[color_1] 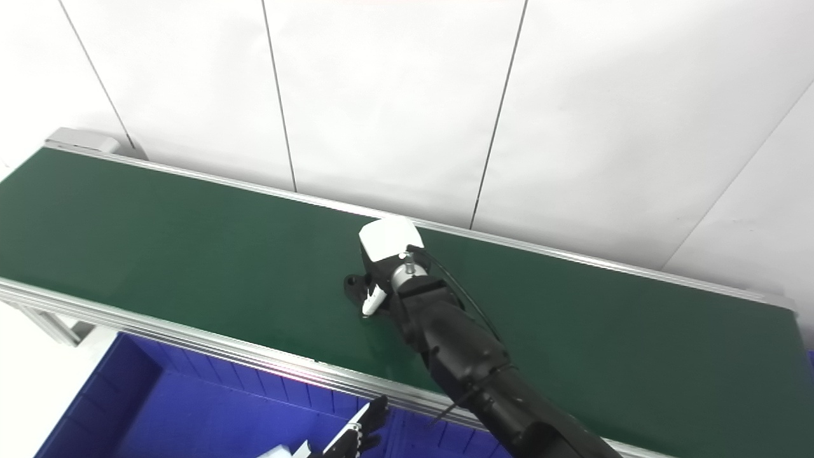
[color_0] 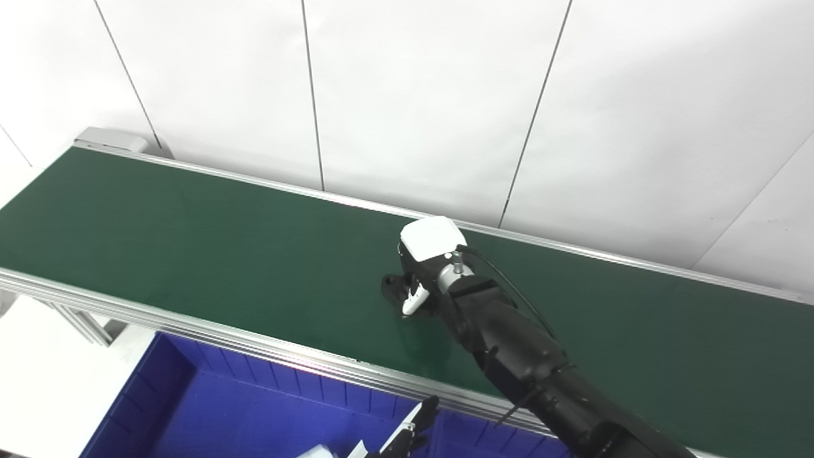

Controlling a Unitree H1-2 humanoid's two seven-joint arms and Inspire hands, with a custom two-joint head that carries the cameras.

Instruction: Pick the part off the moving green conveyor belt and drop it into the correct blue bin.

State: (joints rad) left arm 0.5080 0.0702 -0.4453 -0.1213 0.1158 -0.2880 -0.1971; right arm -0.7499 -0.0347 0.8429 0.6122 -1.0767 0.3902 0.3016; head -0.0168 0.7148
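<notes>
With our right hand (color_0: pixel 425 267) down on the green conveyor belt (color_0: pixel 191 248), fingers curled about a small dark part (color_0: pixel 394 286) though a firm grip is unclear, we should close squarely before lifting toward the blue bin (color_0: pixel 210 407).

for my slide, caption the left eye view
Right hand reaching down onto the green conveyor belt above a blue bin.

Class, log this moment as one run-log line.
right hand: down on green conveyor belt, over small dark part | left hand: above blue bin
</notes>
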